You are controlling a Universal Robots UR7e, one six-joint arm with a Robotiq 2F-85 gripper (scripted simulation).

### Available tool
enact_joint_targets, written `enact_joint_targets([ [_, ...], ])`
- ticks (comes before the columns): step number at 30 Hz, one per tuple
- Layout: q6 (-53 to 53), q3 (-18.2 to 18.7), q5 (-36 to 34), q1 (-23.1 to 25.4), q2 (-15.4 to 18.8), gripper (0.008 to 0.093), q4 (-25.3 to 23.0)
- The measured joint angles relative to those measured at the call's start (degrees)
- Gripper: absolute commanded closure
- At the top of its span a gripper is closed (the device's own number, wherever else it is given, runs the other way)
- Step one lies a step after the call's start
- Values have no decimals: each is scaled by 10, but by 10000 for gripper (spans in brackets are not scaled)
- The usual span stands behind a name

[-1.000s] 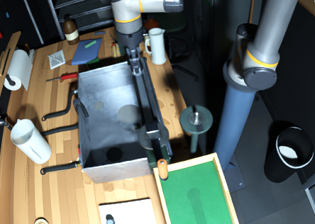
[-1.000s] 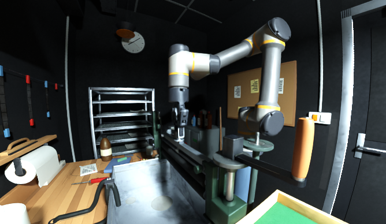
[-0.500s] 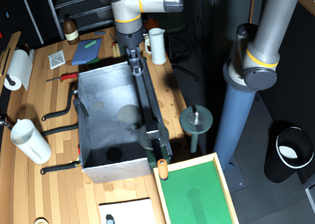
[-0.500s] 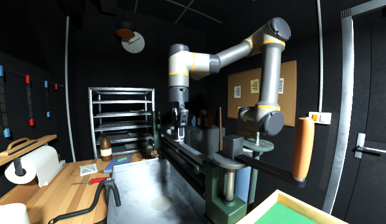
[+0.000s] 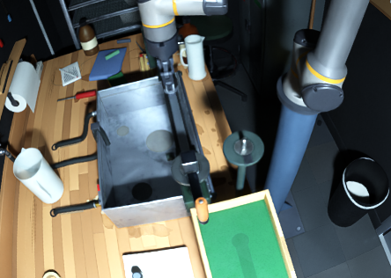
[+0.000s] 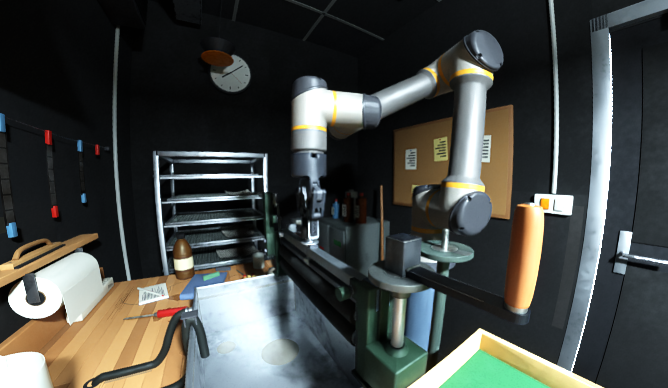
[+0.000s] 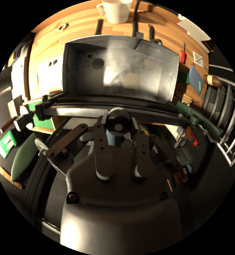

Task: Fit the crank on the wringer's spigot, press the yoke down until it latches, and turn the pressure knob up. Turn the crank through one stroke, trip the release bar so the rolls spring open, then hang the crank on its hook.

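The crank (image 6: 469, 292) sits on the spigot at the wringer's near end, and its orange handle (image 6: 524, 257) stands upright. The wringer (image 5: 180, 127) runs along the right rim of the steel tub (image 5: 141, 154). The pressure knob (image 7: 117, 122), a dark round knob on the yoke at the wringer's far end, is gripped in my gripper (image 7: 118, 121) from above. In the side camera the gripper (image 5: 169, 81) stands over that far end. The yoke (image 7: 118, 112) is a long dark bar across the top of the rolls.
A green-lined tray (image 5: 244, 237) lies by the crank end. A white jug (image 5: 194, 56) stands beyond the wringer's far end. A green pedestal (image 5: 243, 149) stands to the right. Hoses, a red screwdriver (image 5: 81, 95), a paper roll (image 5: 22, 85) and a brown bottle (image 5: 88, 37) lie left.
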Motion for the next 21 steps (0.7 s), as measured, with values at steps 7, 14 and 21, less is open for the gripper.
enact_joint_targets([
  [7,0,0,1,0,0,404,0],
  [14,0,0,1,0,0,334,0],
  [21,0,0,1,0,0,334,0],
])
